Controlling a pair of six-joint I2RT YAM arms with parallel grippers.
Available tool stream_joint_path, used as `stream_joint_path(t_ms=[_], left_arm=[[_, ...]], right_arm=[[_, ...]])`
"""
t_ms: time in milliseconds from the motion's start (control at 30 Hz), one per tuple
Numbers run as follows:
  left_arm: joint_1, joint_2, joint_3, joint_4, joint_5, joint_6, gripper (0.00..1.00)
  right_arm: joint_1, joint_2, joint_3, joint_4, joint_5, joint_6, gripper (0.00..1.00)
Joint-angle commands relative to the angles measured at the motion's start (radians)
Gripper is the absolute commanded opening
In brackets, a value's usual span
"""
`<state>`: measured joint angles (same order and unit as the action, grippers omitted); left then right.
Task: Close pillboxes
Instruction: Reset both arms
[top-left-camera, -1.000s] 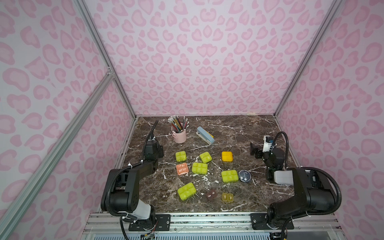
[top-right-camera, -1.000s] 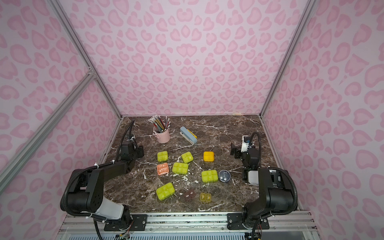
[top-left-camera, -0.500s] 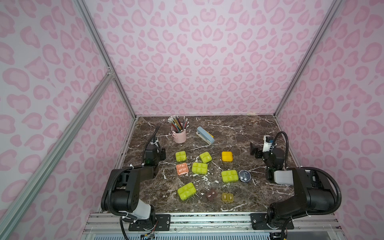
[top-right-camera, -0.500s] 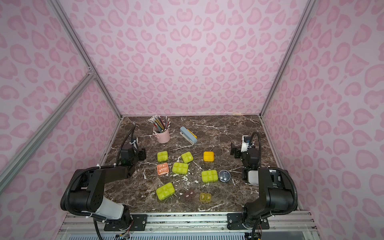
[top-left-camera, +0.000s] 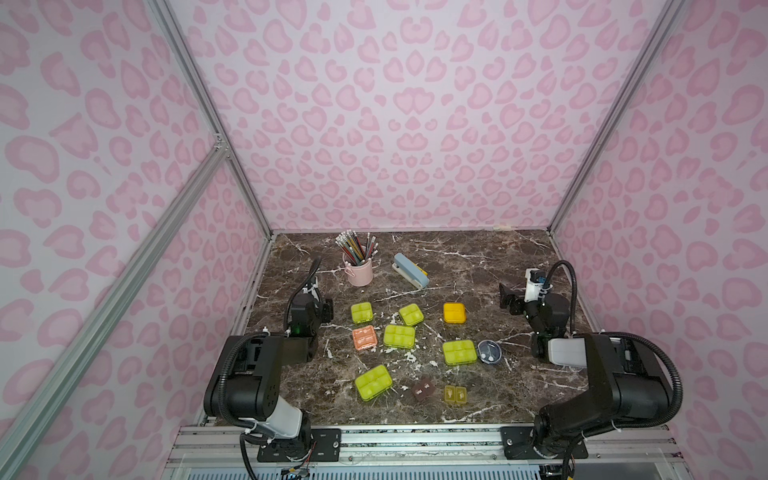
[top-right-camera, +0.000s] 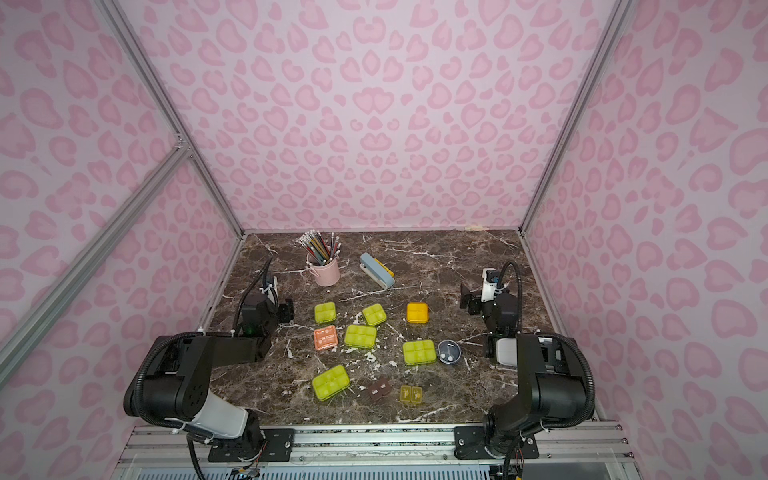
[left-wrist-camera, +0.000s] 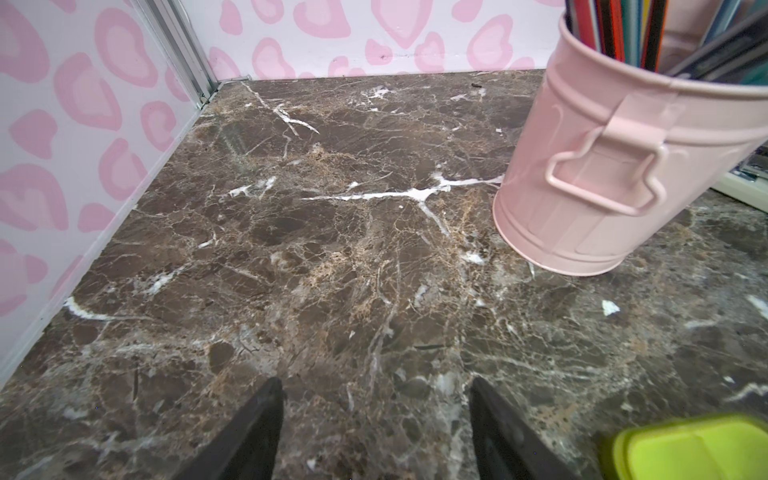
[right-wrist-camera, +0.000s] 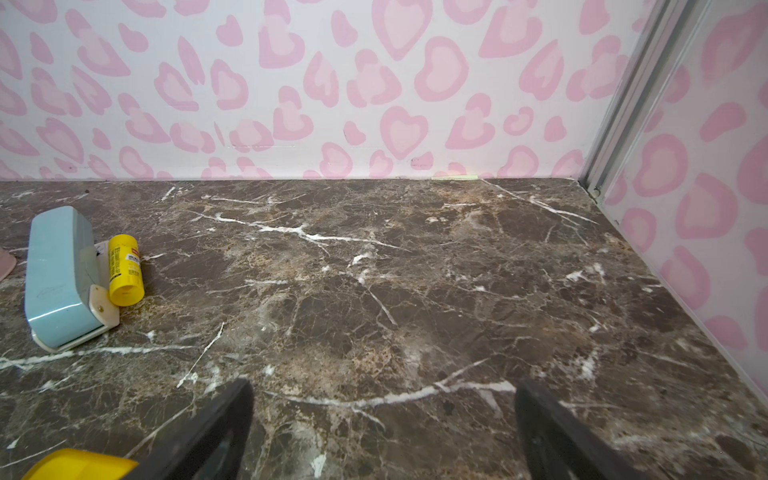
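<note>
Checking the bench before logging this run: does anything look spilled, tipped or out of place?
Nothing much. The pillboxes lie flat on the table at mixed angles, none stacked, nothing spilled. The pencil cup stands upright. Only a small yellow tube lies on its side beside the stapler.

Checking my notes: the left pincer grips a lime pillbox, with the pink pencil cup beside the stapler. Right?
No: the left pincer grips nothing; the left wrist view shows it open over bare marble. The pencil cup is beside the stapler.
</note>
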<state>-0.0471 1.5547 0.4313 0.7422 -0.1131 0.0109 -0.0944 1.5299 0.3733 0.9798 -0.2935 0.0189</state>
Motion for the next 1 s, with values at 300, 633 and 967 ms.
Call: stream_joint_path(t_ms=[300,633,967], left_arm=[[-0.001,0.001,0.001,0.059,-0.002,0.002,0.98],[-0.001,0.001,0.001,0.059,-0.002,0.002,0.98],[-0.002,0.001,0.003,0.059,-0.002,0.003,0.98]], right_arm=[[0.053,0.007,-0.162,0.320,0.128,-0.023,0.98],[0.045,0.007,-0.137,0.266,0.156,-0.004,0.98],[0.043,0.004,-0.139,0.265,0.155,-0.002,0.99]])
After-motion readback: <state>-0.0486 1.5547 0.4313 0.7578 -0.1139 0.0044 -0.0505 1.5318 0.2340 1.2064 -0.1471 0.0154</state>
